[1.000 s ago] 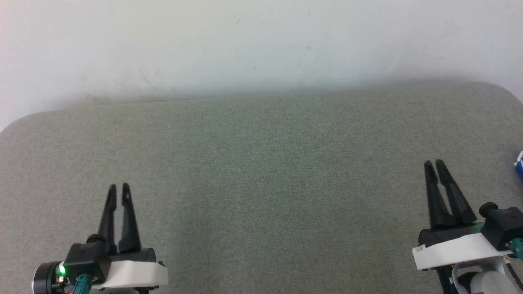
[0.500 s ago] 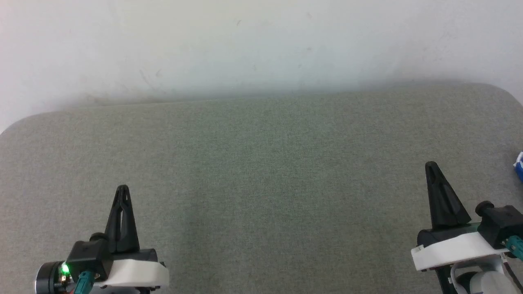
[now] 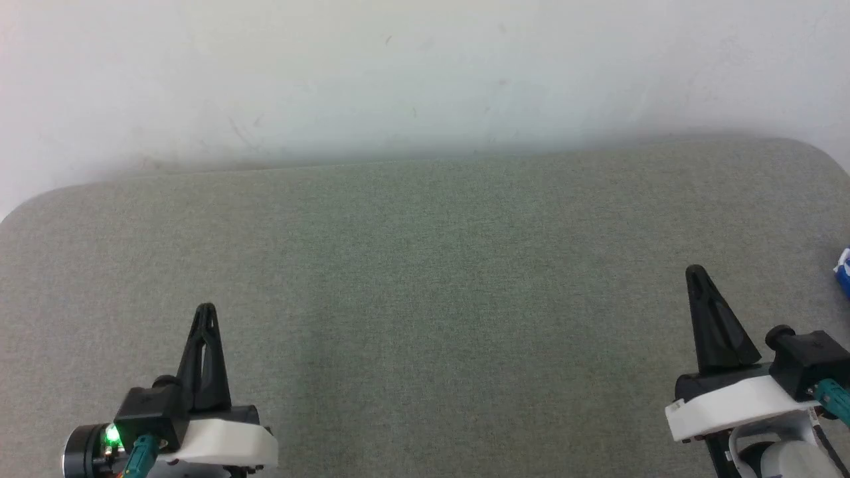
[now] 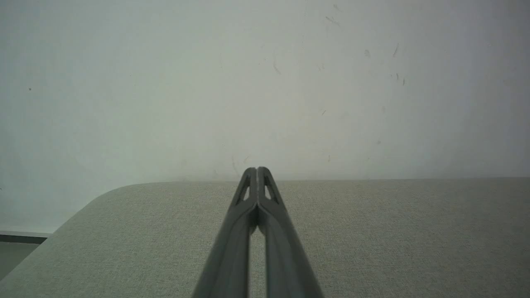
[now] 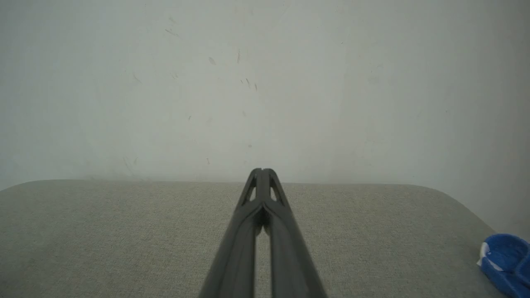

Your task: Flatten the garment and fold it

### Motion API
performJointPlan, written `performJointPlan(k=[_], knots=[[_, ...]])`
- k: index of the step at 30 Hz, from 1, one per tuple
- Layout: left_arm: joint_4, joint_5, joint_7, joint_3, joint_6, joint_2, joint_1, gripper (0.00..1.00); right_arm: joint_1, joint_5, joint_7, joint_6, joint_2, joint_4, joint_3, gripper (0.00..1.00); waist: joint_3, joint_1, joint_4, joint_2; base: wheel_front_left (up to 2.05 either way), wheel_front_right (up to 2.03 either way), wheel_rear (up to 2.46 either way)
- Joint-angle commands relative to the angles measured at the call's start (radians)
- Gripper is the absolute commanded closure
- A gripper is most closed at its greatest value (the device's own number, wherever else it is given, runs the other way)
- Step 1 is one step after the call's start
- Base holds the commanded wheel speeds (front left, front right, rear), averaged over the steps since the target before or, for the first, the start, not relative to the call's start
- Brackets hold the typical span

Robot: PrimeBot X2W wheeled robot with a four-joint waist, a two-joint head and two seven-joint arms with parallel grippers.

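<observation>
A wide table [image 3: 425,318] covered in grey-green cloth stretches toward a pale, lightly scuffed wall [image 3: 425,73]. The left gripper [image 3: 205,311] sits at the lower left of the head view. Its two long dark fingers are pressed together into one point, with nothing between them. The right gripper [image 3: 695,272] sits at the lower right, closed in the same way and also empty. Both point toward the wall, above the cloth. Each wrist view shows the fingers meeting at the tips.

The garment [image 3: 844,272] is a small bright blue bundle with a touch of white. It lies at the far right of the table and is cut off by the edge of the head view. It is to the right of the right gripper without touching it, and well apart from the left gripper. In the right wrist view the garment [image 5: 506,261] appears in the lower right corner as a rumpled blue heap with a white patch. Its full shape cannot be made out.

The task appears not yet begun. The garment is bunched, not spread, and no fold is visible. What likely remains is opening a gripper, reaching right, pulling the garment toward the middle, smoothing it flat and folding it.
</observation>
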Motion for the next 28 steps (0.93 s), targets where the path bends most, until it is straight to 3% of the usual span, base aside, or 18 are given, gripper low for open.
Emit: performJointPlan(k=[1,28], knots=[[0.005,0.008,0.007,-0.003,-0.008,-0.005,-0.015,1.00,0.002,-0.011,0.008,0.000,0.005,-0.005,0.003,1.00,-0.001,0.0000,0.000,0.0000,0.00,0.00,0.00],[0.025,0.023,0.061,-0.009,-0.030,-0.012,-0.033,1.00,0.004,-0.046,0.061,-0.001,0.011,-0.011,0.009,1.00,-0.010,0.0000,0.001,0.0000,0.00,0.00,0.00]])
